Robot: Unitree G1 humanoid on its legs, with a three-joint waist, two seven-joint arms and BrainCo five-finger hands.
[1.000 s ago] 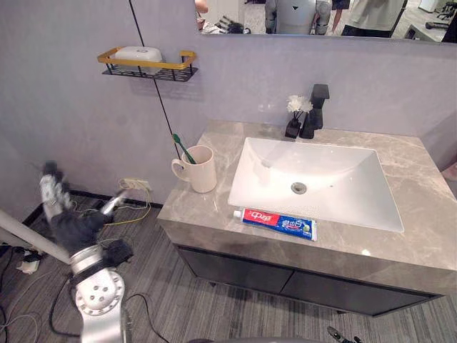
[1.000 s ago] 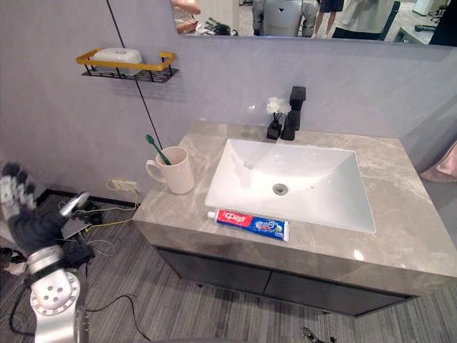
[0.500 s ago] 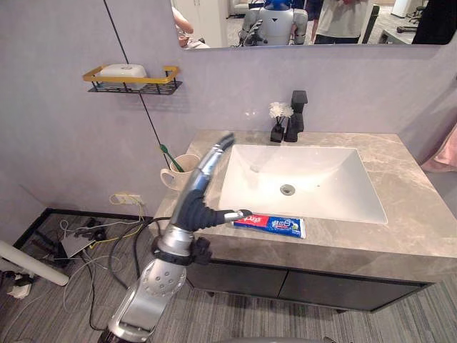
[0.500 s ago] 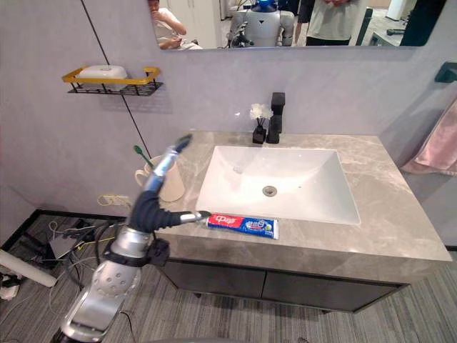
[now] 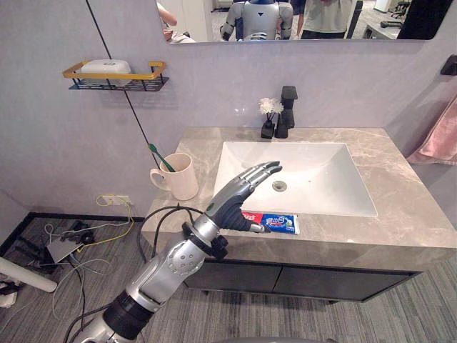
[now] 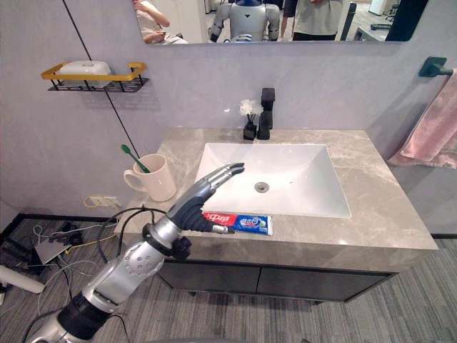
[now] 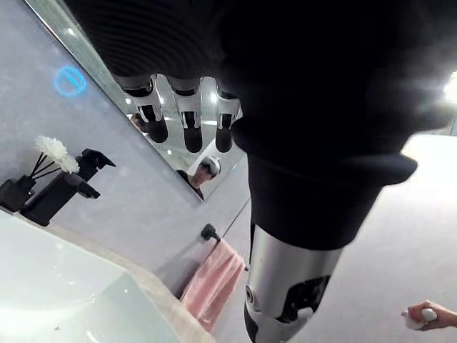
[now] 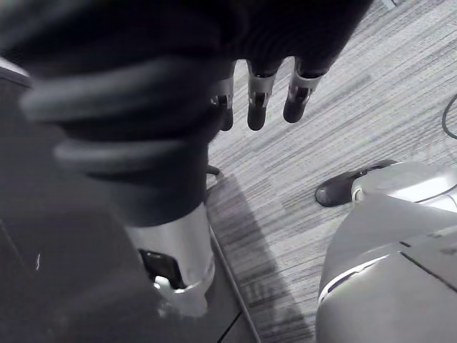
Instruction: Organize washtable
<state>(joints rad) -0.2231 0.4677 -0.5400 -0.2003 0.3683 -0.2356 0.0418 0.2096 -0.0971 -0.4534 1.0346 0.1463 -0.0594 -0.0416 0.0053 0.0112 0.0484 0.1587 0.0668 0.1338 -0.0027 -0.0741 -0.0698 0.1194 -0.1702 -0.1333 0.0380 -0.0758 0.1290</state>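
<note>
I see a bright room with soft, even light. The dark spots sit under things, so the light falls from above. The white sink (image 5: pixel 321 182) is the brightest thing, with a pale grey shade on one inner side. The stone top (image 5: pixel 407 207) shines a little. Below it the cabinet (image 5: pixel 307 279) lies in deep shadow. The shelf (image 5: pixel 114 71) throws a soft shadow on the wall (image 5: pixel 64 143). The mirror (image 5: pixel 214 14) shows a well-lit room.

From my left wrist, my left hand (image 5: pixel 234 206) looks almost black, and a strong white glow burns at one edge.

From my right wrist it is dimmer. My right hand (image 8: pixel 298 96) is dark against the grey floor (image 8: pixel 343 86).
</note>
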